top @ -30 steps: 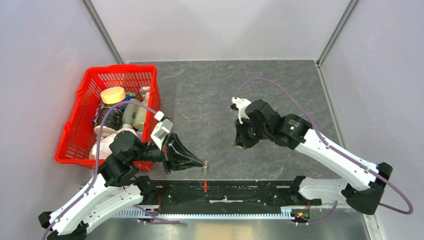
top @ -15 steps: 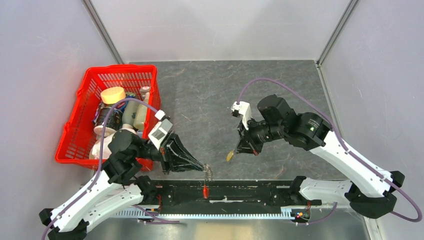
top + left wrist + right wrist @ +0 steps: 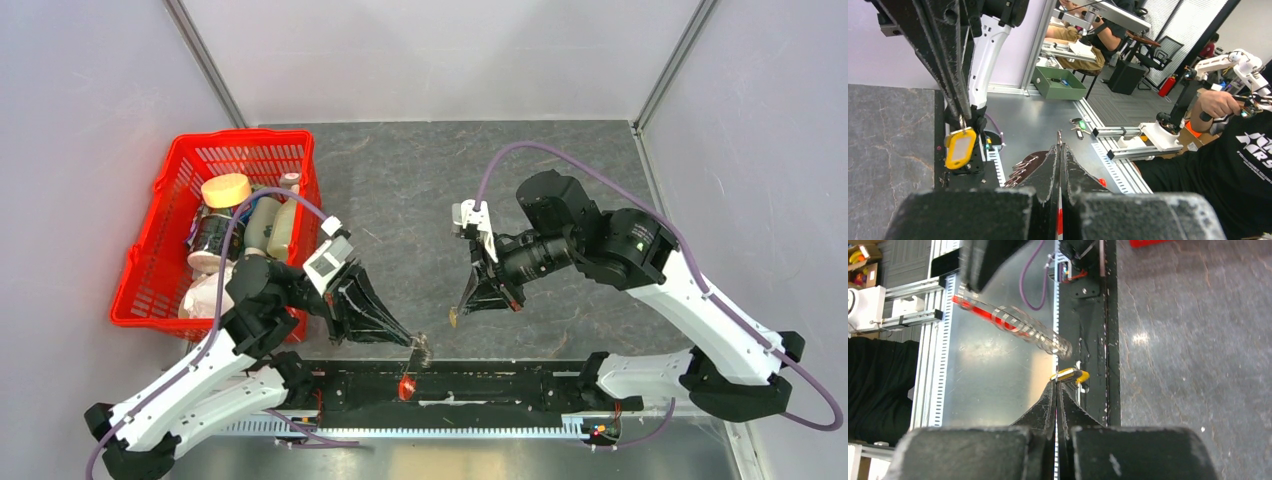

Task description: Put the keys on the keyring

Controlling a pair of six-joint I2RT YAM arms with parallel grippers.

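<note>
My left gripper point(image 3: 410, 340) is shut on the keyring point(image 3: 420, 349), a small silvery chain loop whose red tag point(image 3: 405, 386) hangs over the near rail. In the left wrist view the fingers point(image 3: 1052, 165) are pressed together with a metal sliver at their tips. My right gripper point(image 3: 463, 306) is shut on the key point(image 3: 454, 317), which shows as a small yellow piece. In the left wrist view it looks like a yellow tag with a pale label point(image 3: 960, 148). In the right wrist view the key point(image 3: 1069, 375) sits just below the blurred keyring point(image 3: 1013, 325), close but apart.
A red basket point(image 3: 160, 250) full of bottles and jars stands at the left, beside my left arm. A black rail point(image 3: 500, 385) runs along the table's near edge under both grippers. Grey walls close in the back and sides.
My right gripper has moved up and left with the key, toward the left gripper. My left gripper has lifted the keyring a little, and the red tag now hangs lower.
</note>
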